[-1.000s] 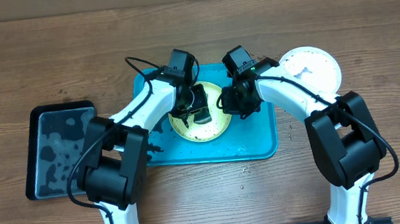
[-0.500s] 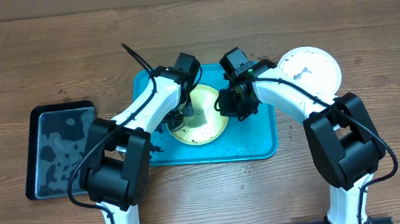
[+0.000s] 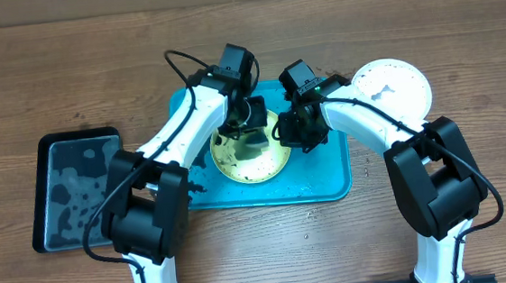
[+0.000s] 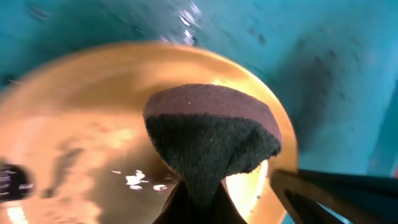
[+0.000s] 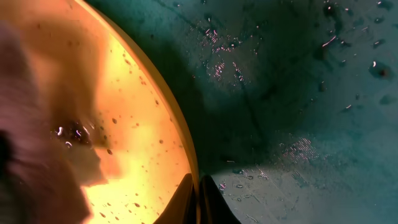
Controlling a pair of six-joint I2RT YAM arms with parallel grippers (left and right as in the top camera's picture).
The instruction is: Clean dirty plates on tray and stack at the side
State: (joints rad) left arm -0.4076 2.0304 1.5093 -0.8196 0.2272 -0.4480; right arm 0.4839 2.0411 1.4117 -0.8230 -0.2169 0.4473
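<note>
White rounded shells and bulky black joints on left arm [image 3: 180, 134] and right arm [image 3: 369, 125]; black left end effector [image 3: 251, 134] and right end effector [image 3: 287, 134]; thin black cables [image 3: 177, 61].

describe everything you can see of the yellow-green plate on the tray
The yellow-green plate is small, round, speckled and wet-looking, with dark smears and a thin raised rim. It lies on the turquoise tray, near its middle. A dark sponge, pinched in the left end effector, is held above its face, while the right end effector grips its rim.
</note>
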